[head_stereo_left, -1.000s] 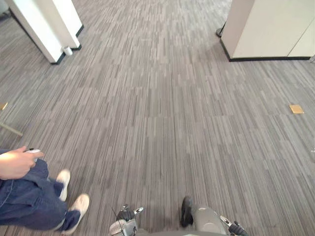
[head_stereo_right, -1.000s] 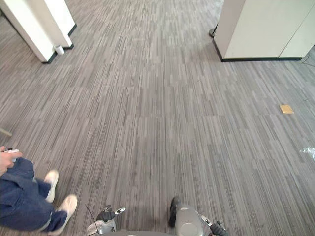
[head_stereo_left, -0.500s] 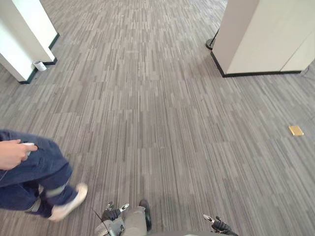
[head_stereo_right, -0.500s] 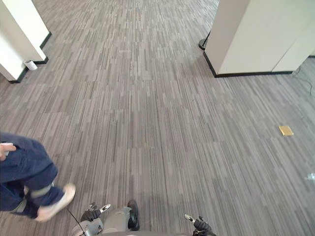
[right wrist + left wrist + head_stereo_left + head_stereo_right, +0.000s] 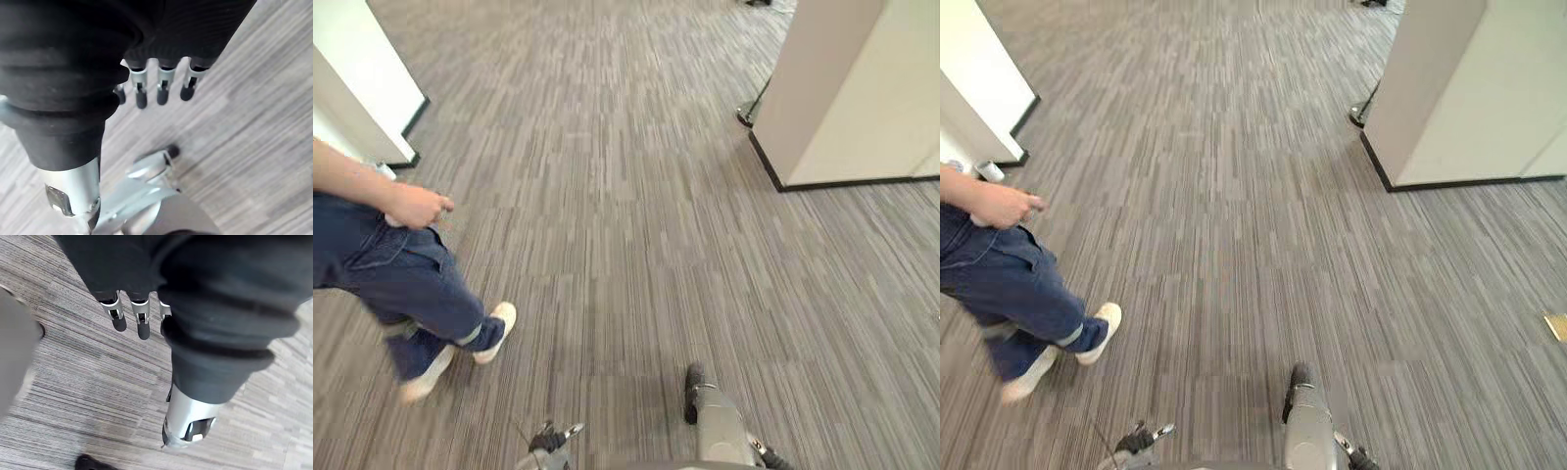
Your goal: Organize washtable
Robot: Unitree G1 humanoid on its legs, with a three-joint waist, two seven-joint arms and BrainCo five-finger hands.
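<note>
site: grey striped carpet floor, open and bare across the middle. a white partition stands at the far left and a beige cabinet block with a dark base at the far right. a small tan piece lies on the carpet at the right edge.

personnel: a person in blue jeans and pale shoes is mid-stride at the robot's left, one hand closed near the hip; whether it holds anything cannot be told.

left hand: hangs over the carpet, fingers loose and slightly apart, holding nothing.

right hand: same condition, fingers relaxed in a row above the floor, nothing in it.

task item: where the wash bench stands, and the state of whatever is on it, cannot be told from these frames.

progress, as a judgement: nothing is in hand and nothing has been sorted. the robot appears to be in transit across the room. reaching the wash bench and the whole of the organising are left to do.
</note>
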